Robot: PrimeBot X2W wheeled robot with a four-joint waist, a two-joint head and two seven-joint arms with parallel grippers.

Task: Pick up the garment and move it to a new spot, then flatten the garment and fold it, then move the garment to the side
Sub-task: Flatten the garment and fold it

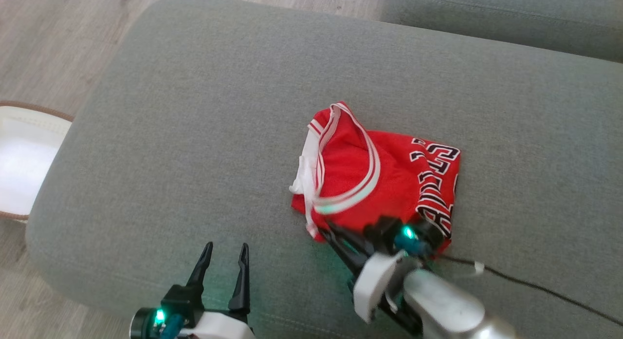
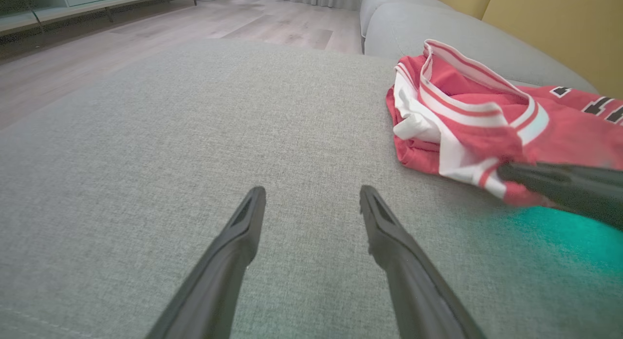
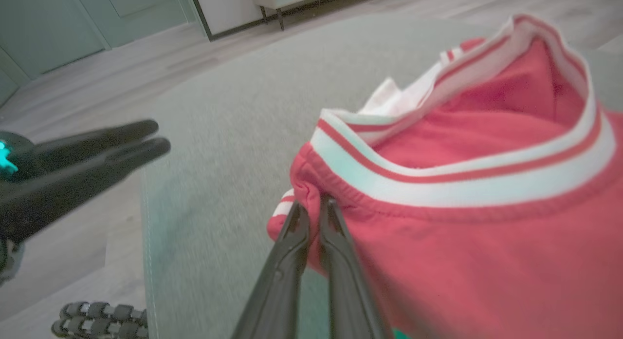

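Observation:
A red garment (image 1: pixel 384 178) with white trim and black lettering lies crumpled right of centre on a grey cushion (image 1: pixel 194 110). My right gripper (image 1: pixel 323 228) reaches in from the lower right and is shut on the garment's near left edge. In the right wrist view the two fingers (image 3: pixel 311 217) pinch the red cloth (image 3: pixel 486 232) just under its white band. My left gripper (image 1: pixel 226 246) stands open at the lower left, well left of the garment, with bare cushion between its fingers (image 2: pixel 243 241). In the left wrist view the garment (image 2: pixel 486 115) lies at the upper right.
A white object with a brown rim (image 1: pixel 24 159) lies on the wooden floor left of the cushion. A black cable (image 1: pixel 535 285) trails across the cushion's right front. Another grey cushion (image 1: pixel 486 12) stands behind at the upper right.

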